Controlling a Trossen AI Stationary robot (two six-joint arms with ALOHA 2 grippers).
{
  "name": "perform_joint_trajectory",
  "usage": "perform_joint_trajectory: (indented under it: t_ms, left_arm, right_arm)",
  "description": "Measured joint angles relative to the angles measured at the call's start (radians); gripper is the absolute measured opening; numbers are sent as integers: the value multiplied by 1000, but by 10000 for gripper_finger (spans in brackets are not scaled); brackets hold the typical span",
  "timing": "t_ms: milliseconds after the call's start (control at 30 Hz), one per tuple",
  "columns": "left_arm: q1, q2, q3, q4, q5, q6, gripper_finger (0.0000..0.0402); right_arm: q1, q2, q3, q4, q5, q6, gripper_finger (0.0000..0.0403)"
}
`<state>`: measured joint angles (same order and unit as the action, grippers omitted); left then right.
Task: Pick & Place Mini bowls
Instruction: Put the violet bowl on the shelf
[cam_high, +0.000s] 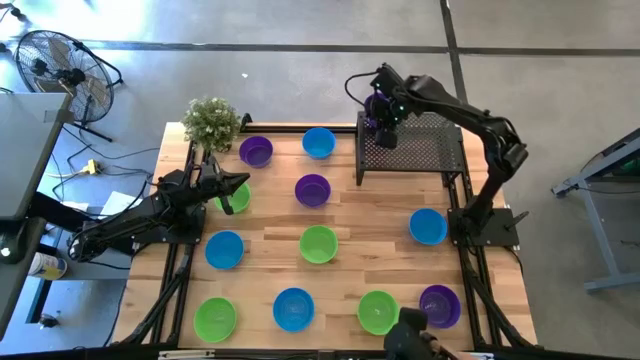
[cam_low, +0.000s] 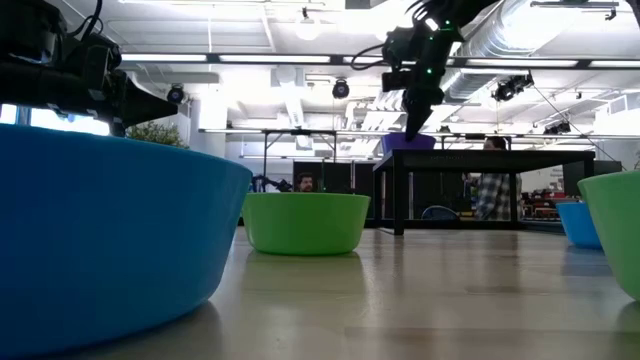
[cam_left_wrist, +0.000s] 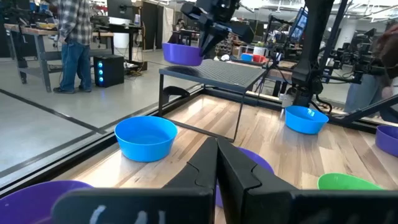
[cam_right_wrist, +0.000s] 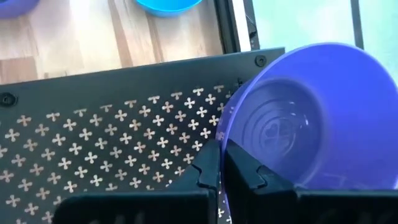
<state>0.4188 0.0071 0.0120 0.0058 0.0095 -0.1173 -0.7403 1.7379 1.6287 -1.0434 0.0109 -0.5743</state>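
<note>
Behind the table (cam_high: 340, 215) we've got a big open workshop with benches and a person in a plaid shirt (cam_left_wrist: 73, 37) standing off by one of them, plus a floor fan (cam_high: 55, 65) out on the concrete. On the wooden table itself we count a bunch of mini bowls spread around: a purple bowl (cam_high: 256, 151) and a blue bowl (cam_high: 318, 142) near the far edge, another purple one (cam_high: 312, 189) mid-table, a green bowl (cam_high: 318, 243) right in the centre, a blue one (cam_high: 427, 226) over on the right side, and a row of green, blue, green and purple along the near edge. A little potted plant (cam_high: 211, 122) sits at the far left corner. Our right hand (cam_right_wrist: 221, 163) is up over the far left corner of the black mesh tray (cam_high: 420, 150), pinched shut on the rim of a held purple bowl (cam_right_wrist: 323, 115), which hangs tilted just above the tray's edge, not resting flat on it as far as we can tell. Our left hand (cam_left_wrist: 217, 165) is held out level well above the left side of the table with its fingers pressed together and nothing between them, right next to a half-hidden green bowl (cam_high: 238, 198), with another blue bowl (cam_high: 224, 248) just nearer.
</note>
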Motion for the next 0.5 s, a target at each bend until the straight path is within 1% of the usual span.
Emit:
perform_joint_trajectory:
  t_ms: [233,500]
  left_arm:
    - [0,0,0,0,0,0,1]
    - [0,0,0,0,0,0,1]
  right_arm:
    - [0,2,7,-55,17,-12,5]
    - [0,8,7,-40,18,-15,6]
